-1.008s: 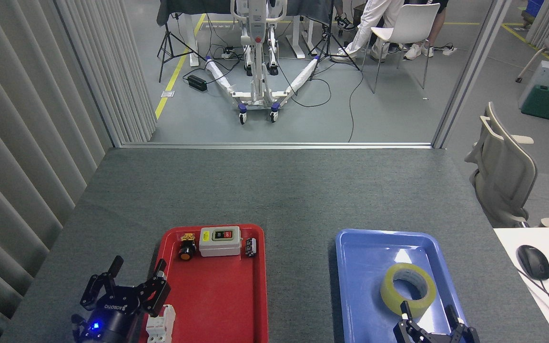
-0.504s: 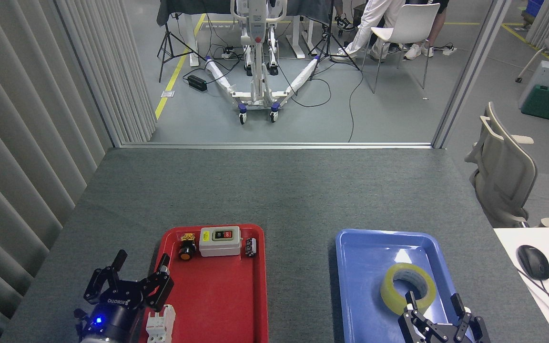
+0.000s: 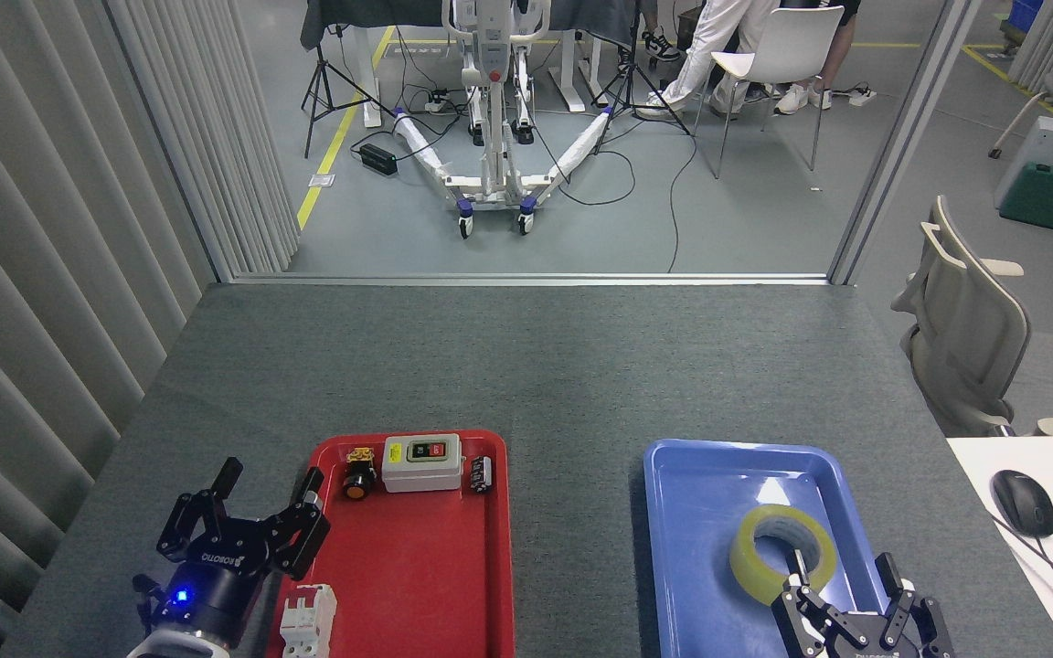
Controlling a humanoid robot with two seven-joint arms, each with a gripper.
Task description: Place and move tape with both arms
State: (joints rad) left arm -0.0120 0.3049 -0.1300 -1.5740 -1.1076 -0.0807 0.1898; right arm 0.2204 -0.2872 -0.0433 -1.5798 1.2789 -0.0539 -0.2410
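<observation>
Yellow tape (image 3: 782, 552) below right hand (image 3: 840, 571)

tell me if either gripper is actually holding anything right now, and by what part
Nothing is held. The right gripper is open, held above the tape with no finger in its core, not closed. The left gripper is open and empty.

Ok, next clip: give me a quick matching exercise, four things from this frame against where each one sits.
Things:
1. tape
2. grey switch box
3. white breaker
4. computer mouse

Places:
A. near left corner of the red tray
B. white desk at far right
C. far end of the red tray
D. lying flat in the blue tray

Pairs: 1-D, 2-C, 3-A, 4-B
</observation>
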